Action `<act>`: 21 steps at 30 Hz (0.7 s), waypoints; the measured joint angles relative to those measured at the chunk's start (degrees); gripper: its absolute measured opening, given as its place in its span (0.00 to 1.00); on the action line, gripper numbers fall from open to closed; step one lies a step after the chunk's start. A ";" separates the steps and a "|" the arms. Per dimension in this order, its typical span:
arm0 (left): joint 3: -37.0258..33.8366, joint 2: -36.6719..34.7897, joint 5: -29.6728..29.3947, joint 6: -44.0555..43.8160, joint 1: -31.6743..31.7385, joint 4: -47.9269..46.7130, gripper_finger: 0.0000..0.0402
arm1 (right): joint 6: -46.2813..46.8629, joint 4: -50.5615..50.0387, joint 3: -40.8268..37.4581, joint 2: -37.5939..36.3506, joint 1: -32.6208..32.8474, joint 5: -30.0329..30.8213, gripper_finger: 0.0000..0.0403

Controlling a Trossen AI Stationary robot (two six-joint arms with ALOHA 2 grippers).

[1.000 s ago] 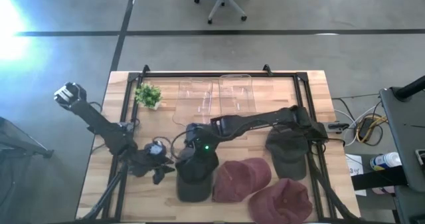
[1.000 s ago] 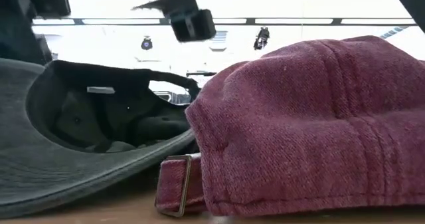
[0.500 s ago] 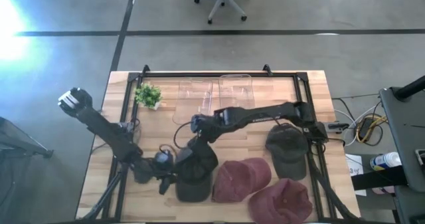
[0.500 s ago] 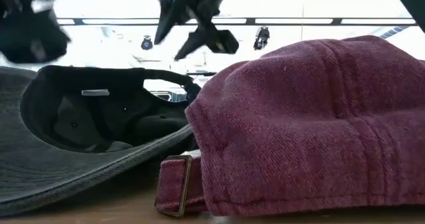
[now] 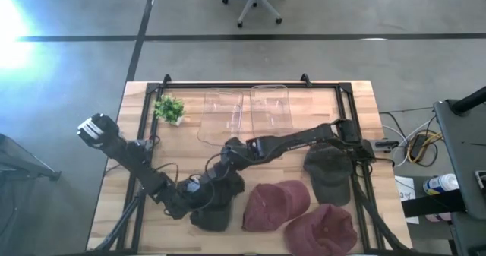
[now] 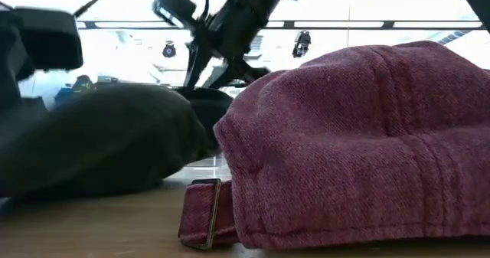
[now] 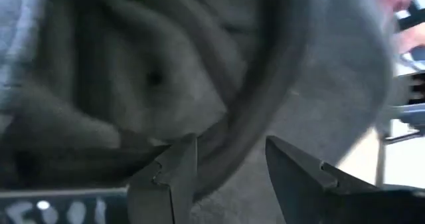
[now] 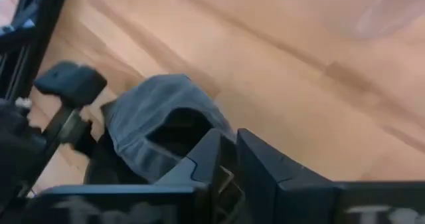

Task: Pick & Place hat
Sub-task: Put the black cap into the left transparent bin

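Softly crumpled dark fabric hat [image 5: 215, 207] beside ribbed maroon cap [image 5: 275, 205].

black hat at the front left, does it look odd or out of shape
Yes. The black hat lies crumpled beside the maroon hat, its fabric bunched where the right gripper pinches it, while the left gripper presses against its other side, fingers apart.

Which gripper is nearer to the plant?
Right. The right gripper is at the black hat, below the plant; the left gripper is farther down.
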 joint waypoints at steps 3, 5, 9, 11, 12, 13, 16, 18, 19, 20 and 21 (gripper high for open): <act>0.00 1.04 -0.24 -0.11 0.10 0.06 0.43 | 0.50 3.92 -1.00 0.25 1.06 -1.89 0.08; 0.09 1.14 -1.28 -0.09 0.46 0.15 0.43 | 1.73 5.37 -1.11 0.56 1.55 -4.12 0.08; 0.06 0.68 -3.91 -0.01 1.14 -0.07 0.43 | 1.66 11.78 -2.04 1.93 2.42 -7.90 0.07; -0.17 0.45 -4.53 0.51 1.46 -0.13 0.43 | 1.64 16.09 -1.95 2.05 2.75 -10.55 0.07; -0.17 0.45 -4.90 0.67 1.57 -0.11 0.43 | 2.18 16.92 -1.38 2.35 3.02 -11.17 0.07; -0.17 0.43 -5.22 0.97 1.70 -0.09 0.43 | 2.42 17.19 -0.98 2.68 3.33 -11.26 0.07; 0.01 0.41 -5.68 2.11 2.01 -0.14 0.43 | 2.83 16.97 0.05 5.98 4.37 -11.59 0.07; 0.31 0.33 -5.91 2.65 2.01 -0.04 0.43 | 3.41 16.40 0.84 9.14 4.91 -12.02 0.07; 0.42 0.29 -5.93 2.81 2.01 0.05 0.43 | 3.42 16.36 1.33 10.41 5.14 -12.78 0.07; 0.49 0.28 -5.91 2.97 2.00 -0.01 0.43 | 3.40 16.33 1.76 11.39 5.20 -13.60 0.07; 0.55 0.25 -5.91 2.97 1.99 -0.02 0.43 | 3.42 16.44 2.44 12.22 5.21 -14.62 0.07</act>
